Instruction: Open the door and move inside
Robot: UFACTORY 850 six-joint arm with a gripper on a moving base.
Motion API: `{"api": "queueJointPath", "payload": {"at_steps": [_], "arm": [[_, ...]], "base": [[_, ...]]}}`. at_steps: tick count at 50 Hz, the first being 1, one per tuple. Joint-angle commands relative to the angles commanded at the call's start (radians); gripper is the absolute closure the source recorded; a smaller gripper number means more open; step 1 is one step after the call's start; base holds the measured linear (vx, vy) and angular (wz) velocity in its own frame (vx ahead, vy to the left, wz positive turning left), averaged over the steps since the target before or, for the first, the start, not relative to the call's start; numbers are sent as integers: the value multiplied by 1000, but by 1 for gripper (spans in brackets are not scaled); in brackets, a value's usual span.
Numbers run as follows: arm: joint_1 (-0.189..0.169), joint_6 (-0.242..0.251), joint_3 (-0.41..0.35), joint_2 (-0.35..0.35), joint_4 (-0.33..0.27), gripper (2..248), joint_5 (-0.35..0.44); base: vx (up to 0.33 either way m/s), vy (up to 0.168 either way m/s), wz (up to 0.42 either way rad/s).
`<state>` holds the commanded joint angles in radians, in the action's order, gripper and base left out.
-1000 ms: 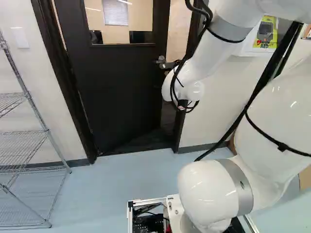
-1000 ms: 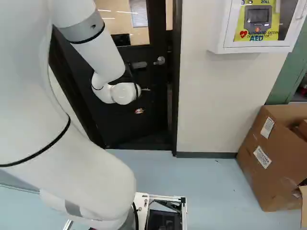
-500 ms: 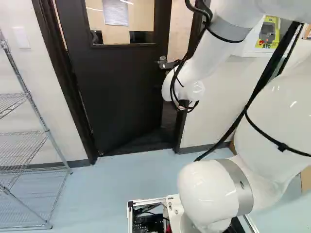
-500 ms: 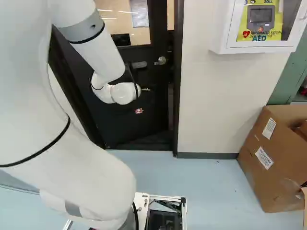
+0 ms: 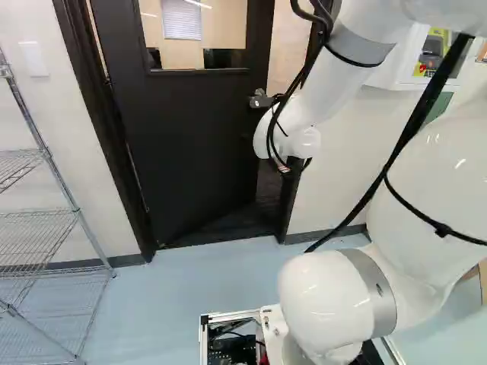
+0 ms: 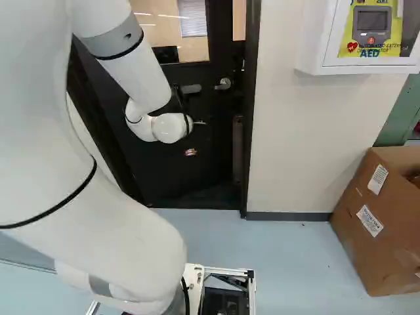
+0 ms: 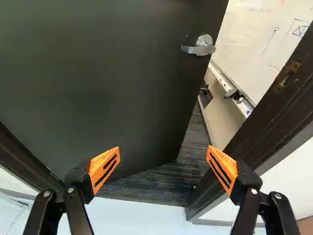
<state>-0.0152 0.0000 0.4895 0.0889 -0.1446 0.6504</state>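
Note:
My gripper (image 6: 190, 152) is at the wrist's end before the dark door, mostly lost against it in the right base view. In the wrist view the gripper (image 7: 163, 169) stands open, its orange-padded fingers wide apart with nothing between them. The black door (image 5: 194, 144) is ajar, swung away into the room beyond. Its lever handle (image 7: 198, 47) lies ahead of the fingers, not touched by them. A gap shows between the door's free edge and the dark door frame (image 7: 274, 117), which stands beside one finger.
A wire shelf (image 5: 46, 220) stands left of the door in the left base view. A white AED cabinet (image 6: 312, 39) hangs on the wall to its right, above a cardboard box (image 6: 380, 230). Through the gap appear dark flooring (image 7: 161, 188) and a whiteboard (image 7: 264, 44).
The base has moved: door, wall cabinet and box have shifted rightward in both base views. The arm keeps its pose against its lowest joint.

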Motion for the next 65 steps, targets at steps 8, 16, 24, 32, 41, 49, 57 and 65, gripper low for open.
{"api": "queueJointPath", "payload": {"at_steps": [8,16,24,32,41,49,57,65], "arm": [[0,0,0,0,0,3,0],[0,0,0,0,0,3,0],[0,0,0,0,0,3,0],[0,0,0,0,0,3,0],[0,0,0,0,0,3,0],[0,0,0,0,0,3,0],[0,0,0,0,0,3,0],[0,0,0,0,0,3,0]], "base": [[67,76,-14],[76,78,-14],[89,71,-14],[100,53,-9],[94,48,-13],[96,44,-13],[98,52,-12],[101,47,-16]]}}
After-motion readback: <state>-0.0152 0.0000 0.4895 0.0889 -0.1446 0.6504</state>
